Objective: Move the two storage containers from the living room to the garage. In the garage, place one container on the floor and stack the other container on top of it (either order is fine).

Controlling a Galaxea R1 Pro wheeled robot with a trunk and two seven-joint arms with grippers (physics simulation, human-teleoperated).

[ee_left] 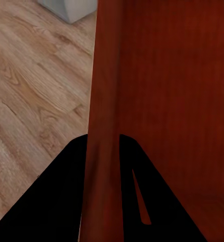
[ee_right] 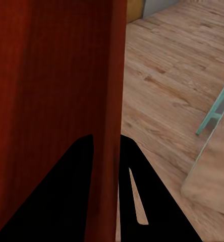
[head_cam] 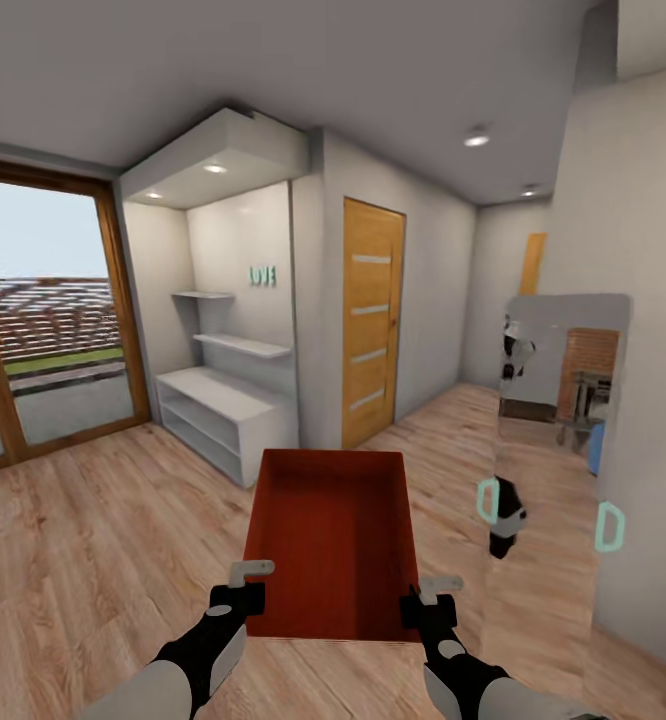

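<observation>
An orange-red storage container (head_cam: 333,540) hangs in front of the robot above the light wood plank floor (head_cam: 93,540) of the living room, carried between both arms. The left tool (head_cam: 241,590) is clamped on the near end of the container's left wall, and the left wrist view shows that thin wall (ee_left: 103,126) running straight between the two dark fingers (ee_left: 51,201). The right tool (head_cam: 428,600) is pinched the same way on the right wall (ee_right: 112,101). Only one bin is in hand here; the garage is still somewhere ahead. The chief risk, as I judge it, is that the walls are thin and smooth and each grip holds only a short stretch near one end, so the far end may sag or the bin may slide out if the arms drift apart or the base jolts. The route also looks tight: a mirrored panel (head_cam: 563,450) with teal handles (head_cam: 609,527) stands close on the right, a wooden door (head_cam: 373,320) and white shelves (head_cam: 223,400) lie ahead, and the bin's far corners could clip any of them in a turn, twisting it out of the grasp.
</observation>
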